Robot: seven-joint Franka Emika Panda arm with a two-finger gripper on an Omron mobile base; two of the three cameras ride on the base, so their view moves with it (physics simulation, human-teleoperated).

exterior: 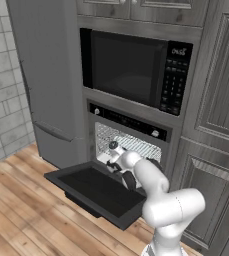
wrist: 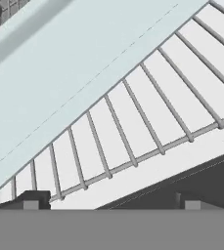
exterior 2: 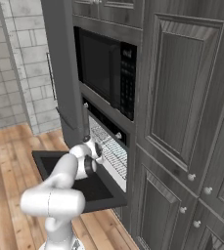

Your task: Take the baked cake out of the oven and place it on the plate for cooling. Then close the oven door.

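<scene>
The black oven (exterior: 129, 123) stands open, with its oven door (exterior: 97, 189) dropped flat in front of it. The arm reaches over the door, and my hand (exterior: 114, 150) is at the mouth of the cavity, level with a silver wire rack (wrist: 147, 122). In the hand view my gripper (wrist: 111, 201) is open, its two dark fingertips (wrist: 33, 200) wide apart with nothing between them. A pale flat surface (wrist: 74, 63) lies beyond the rack bars. The baked cake and the plate are out of view.
A black microwave (exterior: 136, 70) with a keypad sits right above the oven. A tall grey panel (exterior: 46, 75) flanks it on the left and grey cabinet doors (exterior 2: 182, 97) on the right. The open door (exterior 2: 84, 190) juts out over the wooden floor (exterior: 16, 200).
</scene>
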